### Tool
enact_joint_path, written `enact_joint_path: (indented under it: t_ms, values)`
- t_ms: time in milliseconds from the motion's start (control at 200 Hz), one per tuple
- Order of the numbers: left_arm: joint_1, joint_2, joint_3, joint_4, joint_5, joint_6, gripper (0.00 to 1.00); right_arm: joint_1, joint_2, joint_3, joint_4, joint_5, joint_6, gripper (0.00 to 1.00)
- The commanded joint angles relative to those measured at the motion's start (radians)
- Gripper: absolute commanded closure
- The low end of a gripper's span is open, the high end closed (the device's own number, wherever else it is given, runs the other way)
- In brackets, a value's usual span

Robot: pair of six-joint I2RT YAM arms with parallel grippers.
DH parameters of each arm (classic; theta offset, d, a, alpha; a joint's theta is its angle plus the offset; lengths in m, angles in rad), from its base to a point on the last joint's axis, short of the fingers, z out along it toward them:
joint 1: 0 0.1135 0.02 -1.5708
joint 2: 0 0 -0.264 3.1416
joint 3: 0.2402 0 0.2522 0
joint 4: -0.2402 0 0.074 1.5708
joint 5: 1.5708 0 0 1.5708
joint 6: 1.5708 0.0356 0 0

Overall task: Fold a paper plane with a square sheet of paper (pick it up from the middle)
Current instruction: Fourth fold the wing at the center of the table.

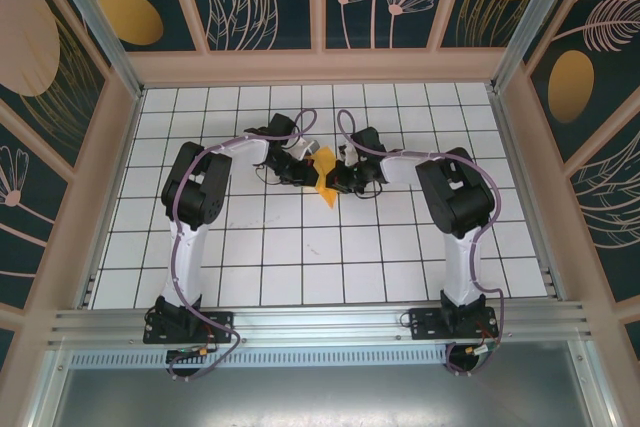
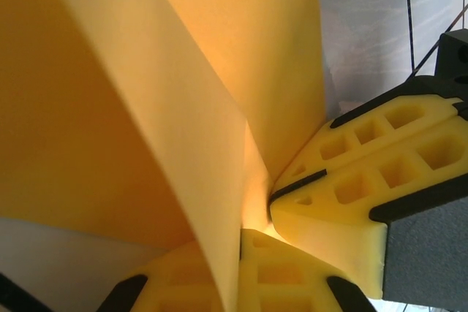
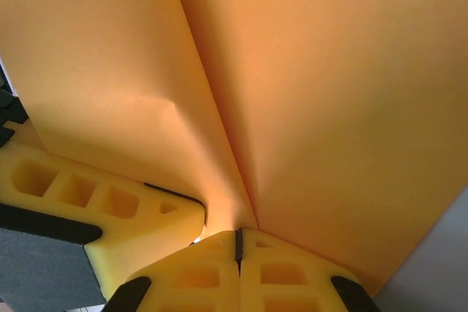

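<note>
Folding seems to be at an early step. On the left, the left gripper (image 2: 240, 272) is closed tight on the sheet of paper (image 1: 326, 187), which is over the middle of the table (image 1: 300, 247). On the right, the right gripper (image 3: 238, 250) pinches the same sheet. I judge that one long crease is made, while nose and wings are not yet folded. The top view gives the position; the wrist views give the crease and both grips.

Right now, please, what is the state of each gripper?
Left gripper: closed, holding the orange paper.
Right gripper: closed, holding the same paper.
</note>
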Motion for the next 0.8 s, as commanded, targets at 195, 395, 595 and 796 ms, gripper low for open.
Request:
enact_joint_path:
  t_ms: [195,395,595,796]
  values:
    - [0.020,-0.125,-0.014,0.092,-0.133,-0.138,0.71,0.011,0.045,-0.042,-0.098,0.149,-0.026,1.00]
    - [0.031,-0.252,-0.115,0.202,-0.186,-0.285,0.72,0.012,0.047,-0.051,-0.077,0.140,-0.016,1.00]
    - [0.028,-0.292,-0.225,0.443,-0.024,-0.491,0.87,0.014,0.050,-0.056,-0.067,0.138,-0.013,1.00]
    - [-0.008,-0.219,-0.195,0.479,-0.016,-0.559,0.90,0.015,0.049,-0.052,-0.063,0.142,-0.008,1.00]
